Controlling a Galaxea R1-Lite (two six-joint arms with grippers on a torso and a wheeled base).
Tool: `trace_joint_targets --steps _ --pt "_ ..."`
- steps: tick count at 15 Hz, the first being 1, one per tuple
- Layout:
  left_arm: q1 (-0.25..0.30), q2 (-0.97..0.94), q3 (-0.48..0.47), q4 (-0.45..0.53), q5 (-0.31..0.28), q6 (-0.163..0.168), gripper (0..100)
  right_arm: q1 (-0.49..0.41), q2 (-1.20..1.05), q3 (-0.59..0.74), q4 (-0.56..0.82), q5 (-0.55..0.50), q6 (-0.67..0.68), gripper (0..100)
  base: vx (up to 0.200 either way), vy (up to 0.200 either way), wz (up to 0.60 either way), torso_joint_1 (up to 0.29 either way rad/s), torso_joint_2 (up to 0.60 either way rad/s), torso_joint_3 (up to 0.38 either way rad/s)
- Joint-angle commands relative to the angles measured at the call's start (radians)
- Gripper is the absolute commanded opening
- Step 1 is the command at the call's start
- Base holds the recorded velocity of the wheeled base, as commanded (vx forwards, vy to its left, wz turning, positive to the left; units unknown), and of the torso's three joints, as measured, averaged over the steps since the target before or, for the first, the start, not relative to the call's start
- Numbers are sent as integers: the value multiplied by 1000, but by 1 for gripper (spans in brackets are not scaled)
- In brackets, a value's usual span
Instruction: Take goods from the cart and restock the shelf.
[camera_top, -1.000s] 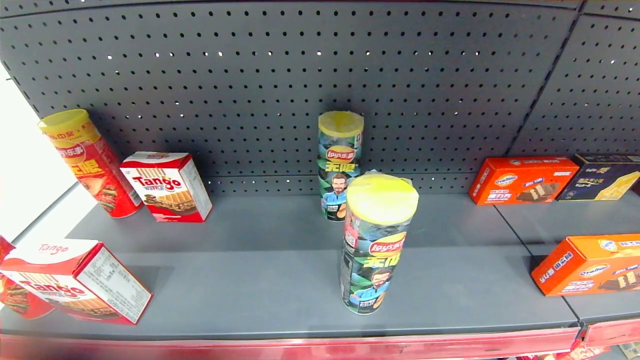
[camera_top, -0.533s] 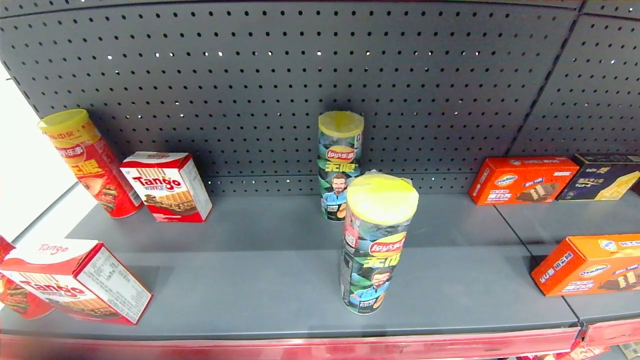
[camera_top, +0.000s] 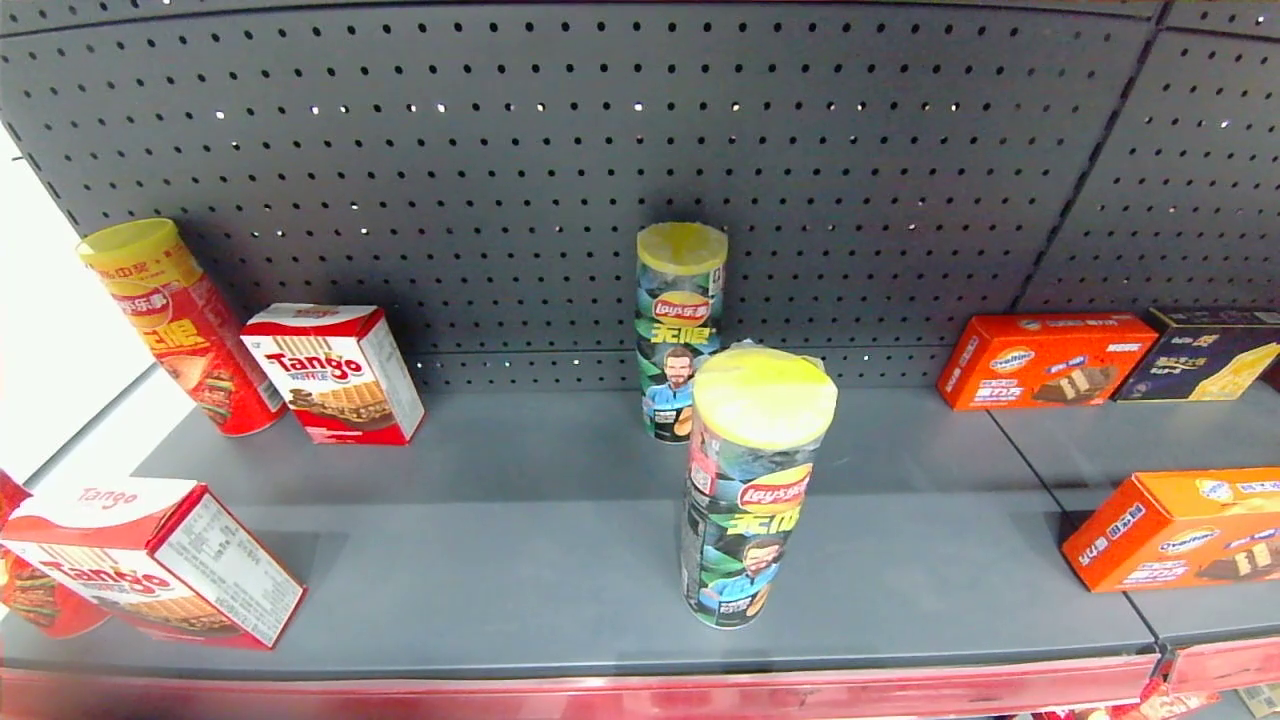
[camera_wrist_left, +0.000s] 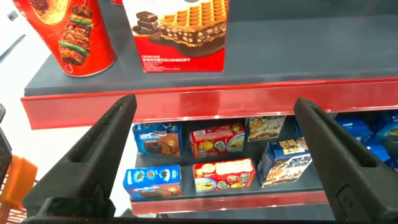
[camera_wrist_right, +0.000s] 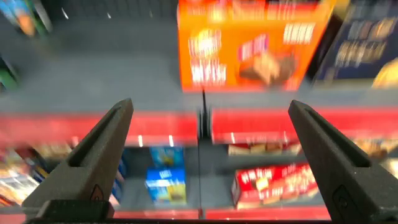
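- Head view: nothing has shifted over the last second. The front chip can (camera_top: 755, 490) stands upright at lower centre of the frame, near the front of the shelf (camera_top: 520, 560). The rear chip can (camera_top: 680, 330) is just behind it against the back panel. No arm is over the shelf. This looks like a finished placement, with the next item still to be fetched from the cart.
- Open room in that view: bare shelf lies on either side of the two cans. It runs left to the wafer box (camera_top: 335, 372) and right to the orange box (camera_top: 1180, 528). The front can is close to the red lip (camera_top: 600, 695), so I judge that a careless sweep could knock it off.
- Left wrist view: the left gripper (camera_wrist_left: 214, 106) is spread wide and holds nothing. It is out in front of the lip, facing the boxes on the shelf below.
- Right wrist view: the right gripper (camera_wrist_right: 208, 106) is also spread wide and empty. It faces the lip below the orange box (camera_wrist_right: 249, 46).
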Motion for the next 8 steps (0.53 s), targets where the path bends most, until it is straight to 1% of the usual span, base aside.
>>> trace_joint_targets --steps 1,3,5,6,7,8 --pt "-1 3 0 1 -1 0 100 108 459 -272 -100 69 -4 100 0 0 0 0 0 0" --pt "-1 2 0 1 -1 3 100 211 568 -271 -162 70 -25 100 0 0 0 0 0 0" --pt "1 2 0 -1 1 2 100 340 695 -272 -220 67 -55 100 0 0 0 0 0 0" --pt "1 2 0 -1 -1 2 100 367 738 -272 -235 67 -56 100 0 0 0 0 0 0" --pt "1 2 0 -1 -1 2 100 421 827 -278 -277 67 -71 100 0 0 0 0 0 0" --pt "1 2 0 -1 1 0 100 436 884 -283 -309 67 -76 100 0 0 0 0 0 0"
